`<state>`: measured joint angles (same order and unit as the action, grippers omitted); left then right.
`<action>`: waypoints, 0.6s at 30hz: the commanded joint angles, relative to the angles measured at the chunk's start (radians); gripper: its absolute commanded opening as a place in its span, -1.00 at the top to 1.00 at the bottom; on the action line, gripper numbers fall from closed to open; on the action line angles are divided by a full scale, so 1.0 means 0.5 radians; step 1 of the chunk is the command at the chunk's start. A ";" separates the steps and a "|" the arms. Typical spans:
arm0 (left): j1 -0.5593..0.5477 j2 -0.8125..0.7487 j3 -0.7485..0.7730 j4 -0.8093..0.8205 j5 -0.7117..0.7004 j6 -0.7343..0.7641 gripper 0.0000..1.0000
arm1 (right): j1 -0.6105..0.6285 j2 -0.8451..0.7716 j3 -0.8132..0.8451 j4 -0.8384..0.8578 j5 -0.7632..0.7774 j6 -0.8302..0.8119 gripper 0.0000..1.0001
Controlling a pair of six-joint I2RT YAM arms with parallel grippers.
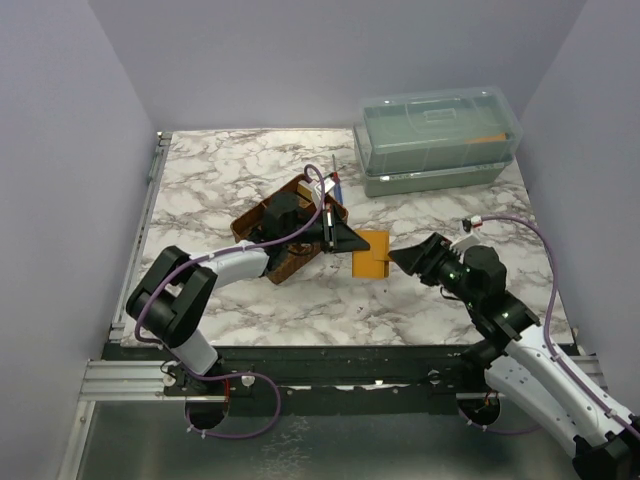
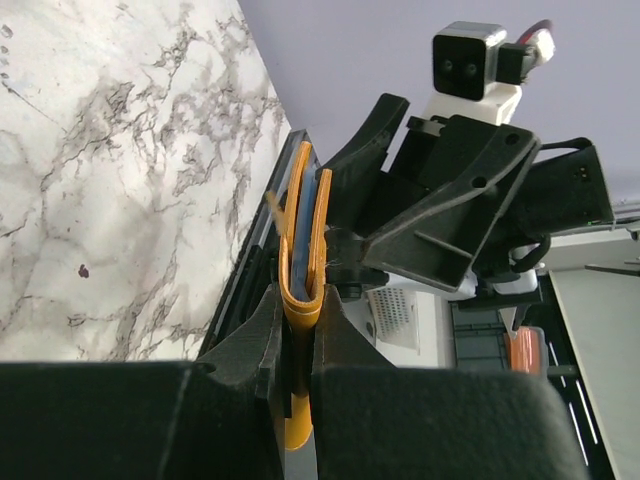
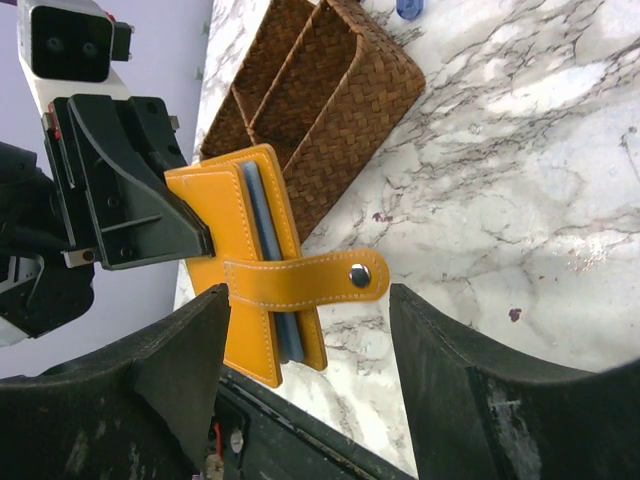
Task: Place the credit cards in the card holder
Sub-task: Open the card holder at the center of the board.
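The mustard-orange card holder is folded shut and held on edge above the table, just right of the brown tray. My left gripper is shut on its folded spine. In the right wrist view the holder has its strap with a metal snap sticking out loose to the right. A blue-grey layer shows between its leaves; I cannot tell whether that is a card or the lining. No loose credit cards are in view. My right gripper is open and empty, close to the strap and apart from it.
The brown woven tray with compartments lies under the left arm, with small items at its far corner. A lidded clear plastic box stands at the back right. The table's near edge and black rail are well in front of the holder.
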<state>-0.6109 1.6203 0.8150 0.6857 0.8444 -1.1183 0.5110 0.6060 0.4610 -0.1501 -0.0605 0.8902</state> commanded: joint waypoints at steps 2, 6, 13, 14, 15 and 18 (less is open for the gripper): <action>0.004 -0.110 0.003 0.043 0.060 0.002 1.00 | 0.002 -0.112 -0.110 0.089 0.033 0.163 -0.37; 0.004 -0.122 0.006 0.043 0.073 0.003 1.00 | 0.001 -0.220 -0.250 0.314 -0.055 0.283 -0.38; -0.002 -0.165 -0.005 0.083 0.121 -0.006 1.00 | 0.003 -0.361 -0.436 0.654 -0.092 0.519 -0.54; -0.006 -0.174 -0.009 0.097 0.129 -0.011 1.00 | 0.003 -0.358 -0.459 0.715 -0.111 0.551 -0.54; -0.010 -0.186 -0.014 0.110 0.135 -0.014 1.00 | 0.003 -0.344 -0.478 0.783 -0.133 0.586 -0.54; -0.023 -0.224 -0.021 0.168 0.148 -0.028 1.00 | 0.000 -0.269 -0.522 0.952 -0.190 0.702 -0.61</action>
<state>-0.6113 1.5669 0.8146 0.6941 0.8761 -1.1229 0.5110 0.4412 0.2306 0.1635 -0.1047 1.1423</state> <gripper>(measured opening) 0.077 0.777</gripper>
